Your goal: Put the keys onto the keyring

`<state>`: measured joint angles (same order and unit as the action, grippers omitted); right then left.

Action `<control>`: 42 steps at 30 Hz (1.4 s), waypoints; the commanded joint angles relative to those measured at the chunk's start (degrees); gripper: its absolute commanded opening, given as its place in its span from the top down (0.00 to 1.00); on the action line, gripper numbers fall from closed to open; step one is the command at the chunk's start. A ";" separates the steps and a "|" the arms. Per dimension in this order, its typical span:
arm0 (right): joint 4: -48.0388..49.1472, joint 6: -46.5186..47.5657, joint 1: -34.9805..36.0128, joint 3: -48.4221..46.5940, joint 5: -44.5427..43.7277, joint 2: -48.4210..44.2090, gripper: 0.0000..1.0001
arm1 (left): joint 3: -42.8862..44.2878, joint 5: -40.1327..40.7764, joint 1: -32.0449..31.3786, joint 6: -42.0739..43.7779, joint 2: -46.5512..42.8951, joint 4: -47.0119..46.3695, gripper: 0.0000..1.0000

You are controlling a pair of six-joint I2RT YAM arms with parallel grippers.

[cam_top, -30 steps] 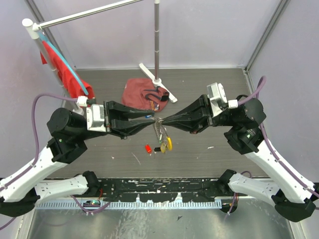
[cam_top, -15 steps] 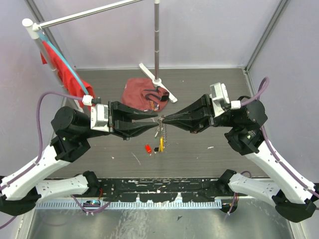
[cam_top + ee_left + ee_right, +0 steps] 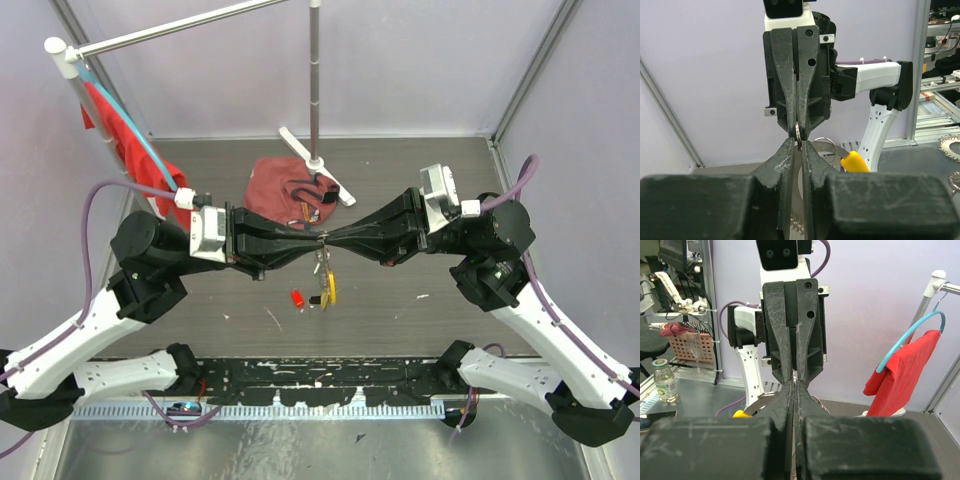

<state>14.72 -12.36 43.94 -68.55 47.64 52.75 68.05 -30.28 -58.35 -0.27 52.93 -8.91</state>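
In the middle of the top view, the left tool [image 3: 314, 239] and the right tool [image 3: 331, 238] meet tip to tip above the bench [image 3: 420, 300]. The left is still closing while the right is pinching the keyring [image 3: 798, 134]. The keys [image 3: 325, 285] dangle just below.

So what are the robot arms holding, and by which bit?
The left end effector is still closing while the right end effector pinches the keyring by its top edge; keys dangle below.
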 commanded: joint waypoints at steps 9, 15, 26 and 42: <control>0.77 1.36 0.18 -0.95 0.44 0.11 0.99 | 0.44 0.45 -0.22 -0.43 0.66 -2.69 1.00; -4.62 4.45 0.18 -3.07 1.52 0.58 0.86 | 1.18 1.67 -0.23 1.84 0.04 1.16 1.00; -34.96 20.52 0.18 -15.14 2.12 3.04 0.64 | 13.97 -1.82 -0.19 16.14 2.92 31.99 1.00; -45.58 26.18 0.25 -17.31 -0.40 7.79 0.64 | 29.97 5.62 -0.21 22.15 13.45 61.34 1.00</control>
<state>-31.35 13.10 43.92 -85.86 47.37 59.48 95.29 -26.98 -58.35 20.64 65.71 47.24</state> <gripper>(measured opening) 0.363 0.007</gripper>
